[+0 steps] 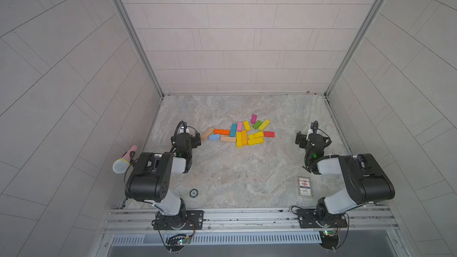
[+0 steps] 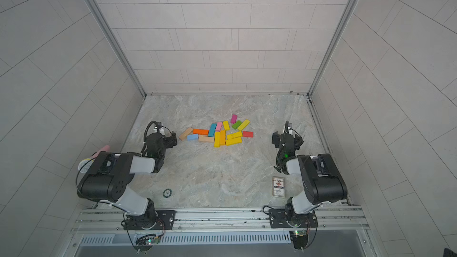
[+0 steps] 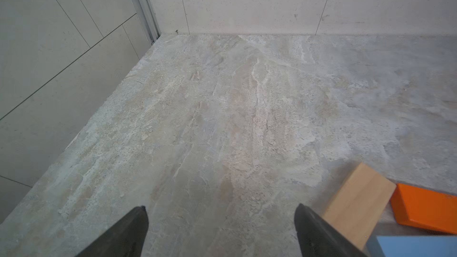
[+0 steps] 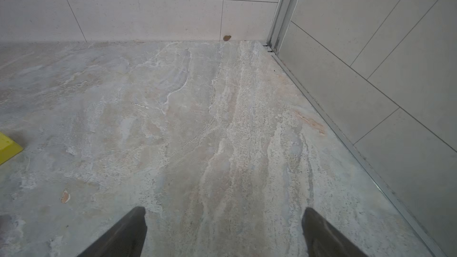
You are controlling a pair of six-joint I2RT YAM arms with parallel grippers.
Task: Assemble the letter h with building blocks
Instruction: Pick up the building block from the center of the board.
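Left gripper (image 3: 220,212) and right gripper (image 4: 223,211), jaws spread wide and both empty, flank the building blocks (image 1: 239,139), which lie scattered flat at mid-table (image 1: 235,174). The blocks look light, rigid and smooth-painted — probably best pinched across the narrow width, loose outliers first.

A grey, marbled stone counter (image 1: 247,169) carries a loose scatter of coloured building blocks (image 1: 238,132) lying flat just toward 12 o'clock of its centre. The cluster runs from a plain wood block (image 1: 207,133) at its 9 o'clock end to a red block (image 1: 269,134) at its 3 o'clock end, with a magenta block (image 1: 253,118) farthest toward 12. Well apart from the cluster, a printed card box (image 1: 304,187) lies at 4 o'clock and a small dark round disc (image 1: 193,193) at 8 o'clock.
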